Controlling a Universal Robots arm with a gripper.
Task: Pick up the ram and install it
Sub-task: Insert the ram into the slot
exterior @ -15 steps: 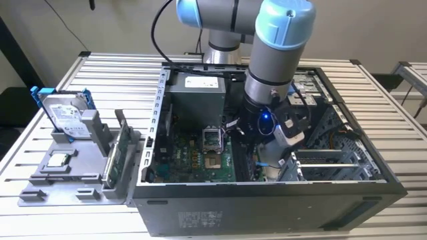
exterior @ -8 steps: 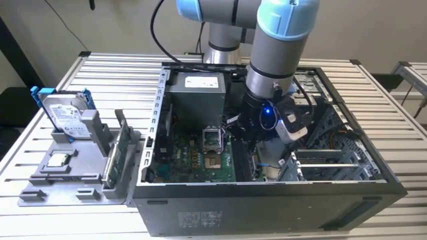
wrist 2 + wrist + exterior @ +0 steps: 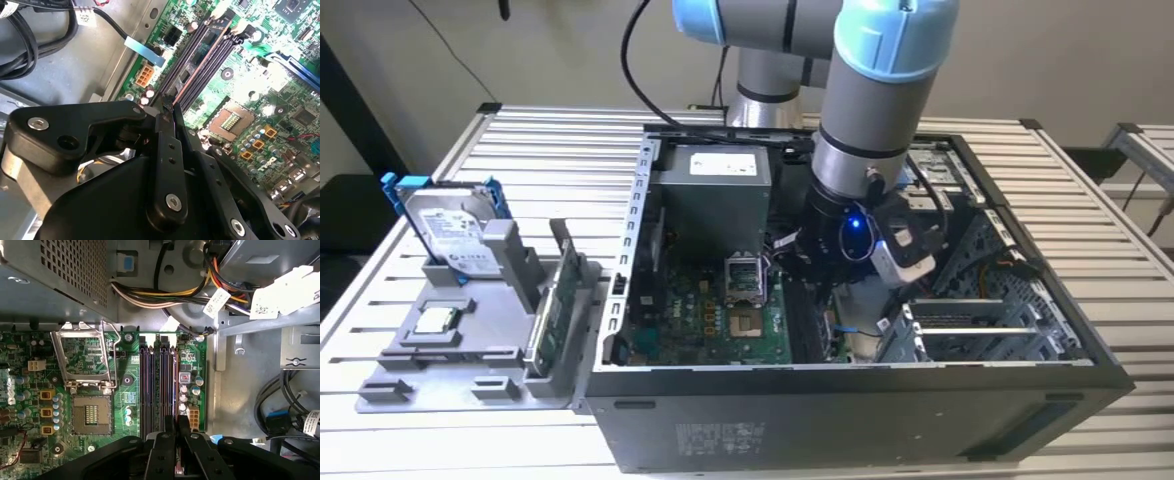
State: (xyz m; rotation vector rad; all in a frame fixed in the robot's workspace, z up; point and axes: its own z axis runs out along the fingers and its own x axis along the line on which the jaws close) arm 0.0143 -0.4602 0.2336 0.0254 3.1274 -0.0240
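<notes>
Black two-finger gripper (image 3: 174,426) over green motherboard (image 3: 192,356), fingers pressed together on thin dark ram (image 3: 192,62); ram's long axis parallel to long memory slots (image 3: 150,390).

We see an arm (image 3: 854,130) built of grey metal tube sections, with rounded light-blue caps at its joints. A black cable (image 3: 635,70) loops down beside its upper links. Near the wrist the housing turns black, and a small blue light (image 3: 854,222) glows on it. In both wrist views the pincer (image 3: 167,107) is matte black, made of flat plate-like linkage bars with rounded ends. Silver screw heads (image 3: 173,201) and pivot pins sit in those bars, and one broad link (image 3: 75,132) carries a silver washer and a dark round hole. The fingers (image 3: 170,427) are narrow black blades. A pale grey body (image 3: 20,175) shows behind the linkage.
</notes>
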